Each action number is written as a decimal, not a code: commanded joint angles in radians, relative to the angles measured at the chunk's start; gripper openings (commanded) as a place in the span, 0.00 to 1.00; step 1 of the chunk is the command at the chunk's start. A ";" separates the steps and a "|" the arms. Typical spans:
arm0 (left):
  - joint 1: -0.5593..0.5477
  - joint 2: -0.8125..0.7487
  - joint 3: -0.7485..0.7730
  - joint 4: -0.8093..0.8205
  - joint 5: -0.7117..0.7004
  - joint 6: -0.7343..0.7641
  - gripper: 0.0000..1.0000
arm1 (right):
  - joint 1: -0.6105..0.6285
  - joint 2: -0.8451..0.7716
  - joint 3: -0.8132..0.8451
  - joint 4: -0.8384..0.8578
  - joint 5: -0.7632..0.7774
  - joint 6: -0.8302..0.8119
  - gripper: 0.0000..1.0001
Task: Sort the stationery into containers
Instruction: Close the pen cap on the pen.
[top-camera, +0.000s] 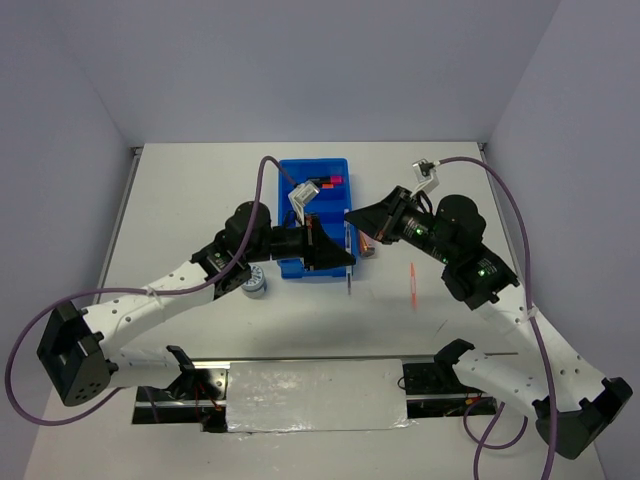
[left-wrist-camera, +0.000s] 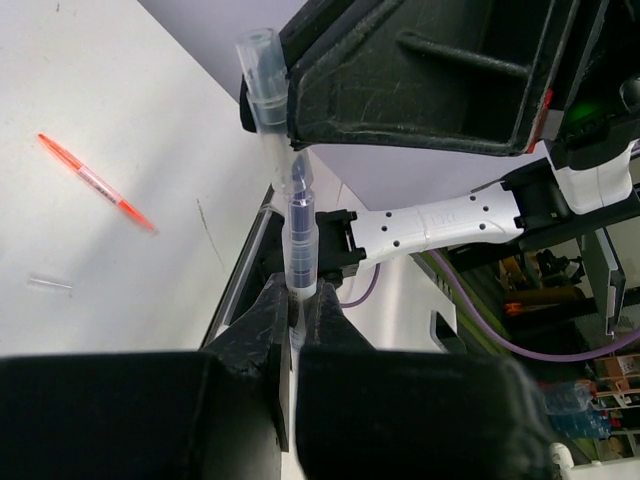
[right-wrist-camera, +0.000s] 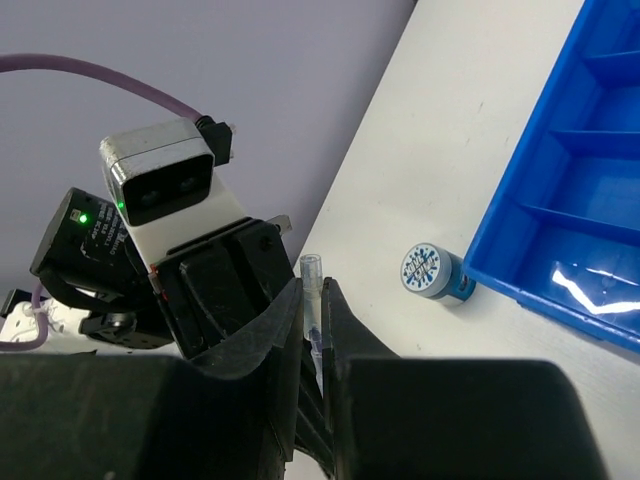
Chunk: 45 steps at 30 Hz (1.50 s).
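A thin grey pen with a clear barrel (left-wrist-camera: 301, 240) is held at both ends. My left gripper (left-wrist-camera: 297, 292) is shut on its lower barrel. My right gripper (right-wrist-camera: 316, 292) is shut on its clear cap end (right-wrist-camera: 312, 268). In the top view the pen (top-camera: 349, 280) hangs just right of the blue tray (top-camera: 300, 268), with the left gripper (top-camera: 345, 260) and right gripper (top-camera: 352, 216) meeting there. Capped markers (top-camera: 325, 183) lie in the tray's far compartment. A blue-white tub stands left of the tray, also in the right wrist view (right-wrist-camera: 432, 272). An orange pen (top-camera: 412, 285) lies on the table.
The tray's near compartments (right-wrist-camera: 590, 170) look bare in the right wrist view. The orange pen (left-wrist-camera: 95, 182) lies on white table in the left wrist view, with a small clear piece (left-wrist-camera: 48, 283) near it. A small copper-coloured item (top-camera: 366, 247) lies by the tray's right side.
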 joint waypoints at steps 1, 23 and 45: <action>-0.004 -0.009 0.071 0.021 0.007 0.032 0.00 | -0.004 -0.014 0.008 0.028 -0.040 -0.021 0.00; 0.028 0.029 0.181 0.002 -0.038 -0.036 0.00 | 0.001 -0.109 -0.136 0.154 -0.080 -0.134 0.00; 0.219 0.046 0.357 -0.018 0.178 0.101 0.00 | 0.025 -0.172 -0.421 0.227 -0.234 -0.190 0.00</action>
